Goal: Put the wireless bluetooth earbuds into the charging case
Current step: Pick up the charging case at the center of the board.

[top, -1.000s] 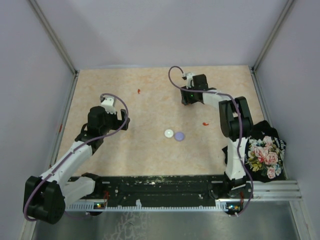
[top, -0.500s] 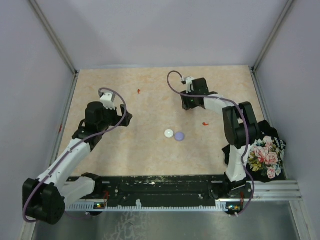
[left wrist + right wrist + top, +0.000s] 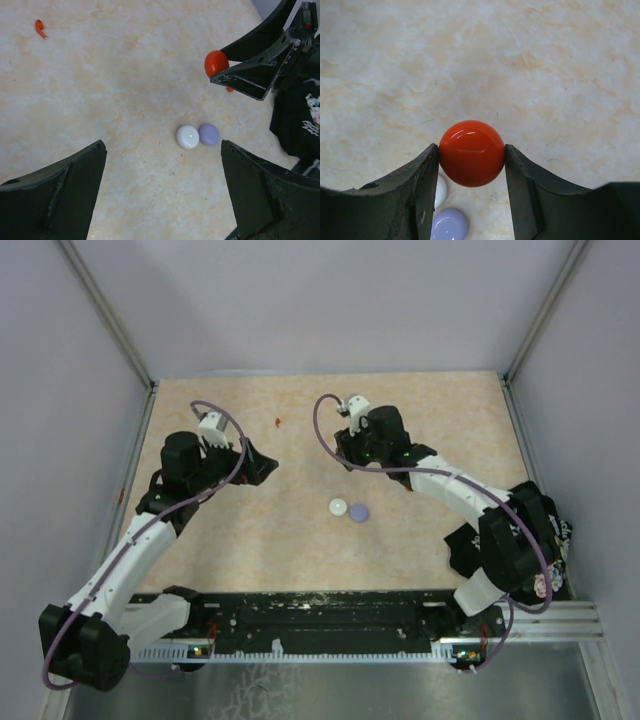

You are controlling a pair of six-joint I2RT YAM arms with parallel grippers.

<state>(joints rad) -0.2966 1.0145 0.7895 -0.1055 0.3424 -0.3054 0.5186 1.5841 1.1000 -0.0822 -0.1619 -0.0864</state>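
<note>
My right gripper [image 3: 471,149] is shut on a glossy round red charging case [image 3: 471,153] and holds it above the table; the left wrist view shows that case [image 3: 216,63] between the right fingers. A white case [image 3: 338,507] and a lavender case [image 3: 358,512] lie side by side mid-table, just below the held one. One tiny red earbud [image 3: 277,422] lies at the far left, also seen in the left wrist view [image 3: 40,27]. A second red earbud [image 3: 229,89] peeks out under the right fingers. My left gripper [image 3: 162,150] stands open and holds nothing, short of the two cases.
A black floral cloth [image 3: 548,540] lies at the table's right edge beside the right arm's base. Grey walls and metal rails [image 3: 130,450] bound the table on the left, right and far sides.
The right arm has swung left and toward the middle with the red case, its jaws closing slightly on it. The left gripper has moved farther out and to the right, staying open.
</note>
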